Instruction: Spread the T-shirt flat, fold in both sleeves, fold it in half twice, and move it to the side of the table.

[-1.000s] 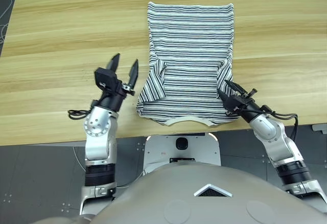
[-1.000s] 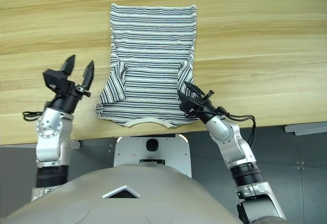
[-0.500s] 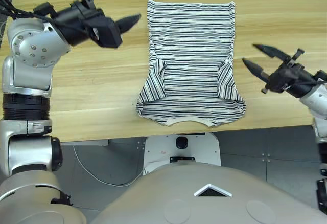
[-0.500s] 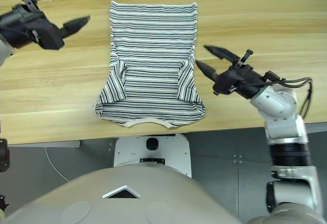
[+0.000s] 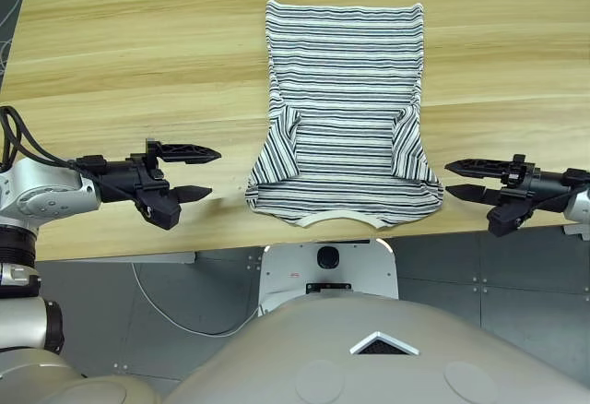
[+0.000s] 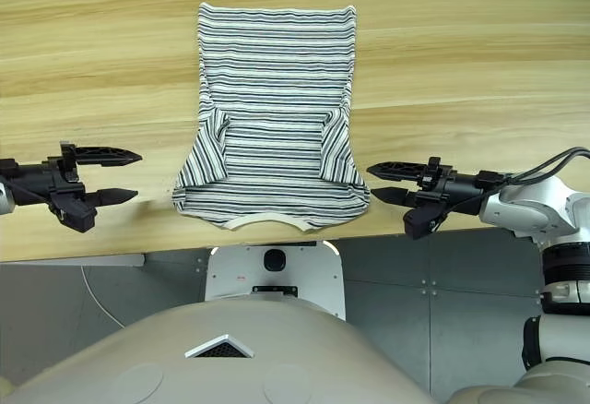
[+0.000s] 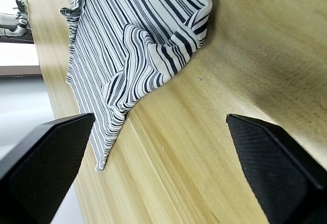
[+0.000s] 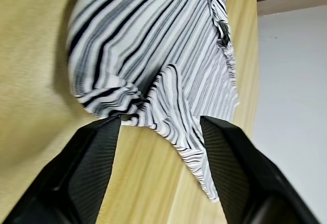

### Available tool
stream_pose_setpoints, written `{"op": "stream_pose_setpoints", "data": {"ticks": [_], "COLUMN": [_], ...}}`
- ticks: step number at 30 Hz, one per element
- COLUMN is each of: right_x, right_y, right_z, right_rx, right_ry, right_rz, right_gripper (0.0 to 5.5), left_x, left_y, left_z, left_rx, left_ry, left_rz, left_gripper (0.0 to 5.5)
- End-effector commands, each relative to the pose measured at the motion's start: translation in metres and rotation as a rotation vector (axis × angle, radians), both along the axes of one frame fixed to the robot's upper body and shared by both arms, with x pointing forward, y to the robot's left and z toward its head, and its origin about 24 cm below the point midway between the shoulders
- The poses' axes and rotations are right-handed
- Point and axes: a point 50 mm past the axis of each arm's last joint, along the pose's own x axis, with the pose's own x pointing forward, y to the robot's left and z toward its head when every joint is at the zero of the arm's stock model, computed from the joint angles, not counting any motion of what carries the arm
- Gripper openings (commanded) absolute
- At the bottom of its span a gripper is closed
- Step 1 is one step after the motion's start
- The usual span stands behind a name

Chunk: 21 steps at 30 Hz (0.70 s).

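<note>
Left gripper (image 5: 215, 172), jaws released, holds at 9 o'clock of the T-shirt (image 5: 343, 109), right gripper (image 5: 448, 179), jaws released, at 3 o'clock, each just beside a near corner; T-shirt lies on table (image 5: 120, 72), 2 sleeves folded in, collar at near edge, hem toward 12 o'clock.

Pale wood-grain tabletop (image 5: 138, 63) stretching before me, grey tiled floor (image 5: 498, 279) below its near edge, darker floor (image 5: 11, 7) at my far left

T-shirt (image 7: 127, 45) wholly within picture's edge
</note>
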Motion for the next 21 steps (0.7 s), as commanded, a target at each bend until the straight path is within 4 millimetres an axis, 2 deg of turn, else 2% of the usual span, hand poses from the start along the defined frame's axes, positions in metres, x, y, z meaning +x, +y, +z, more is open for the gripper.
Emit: {"op": "stream_pose_setpoints", "data": {"ticks": [1, 7, 14, 21], "right_x": [0.000, -0.004, -0.007, -0.009], "right_y": [-0.005, -0.004, 0.005, 0.004], "right_z": [-0.004, -0.008, -0.017, -0.025], "right_rx": [-0.086, -0.143, -0.092, -0.086], "right_ry": [0.020, 0.032, 0.014, 0.005], "right_rz": [0.046, 0.141, 0.182, 0.165], "right_gripper": [3.11, 3.11, 3.11, 3.11], "left_x": [-0.002, 0.002, 0.008, 0.003], "left_y": [-0.005, -0.022, -0.041, -0.045], "left_z": [-0.009, -0.021, -0.036, -0.050], "left_rx": [0.003, -0.019, -0.029, -0.028], "left_ry": [0.014, -0.009, -0.032, -0.009], "left_rz": [-0.034, -0.082, -0.136, -0.171], "left_gripper": [4.95, 4.95, 4.95, 4.95]}}
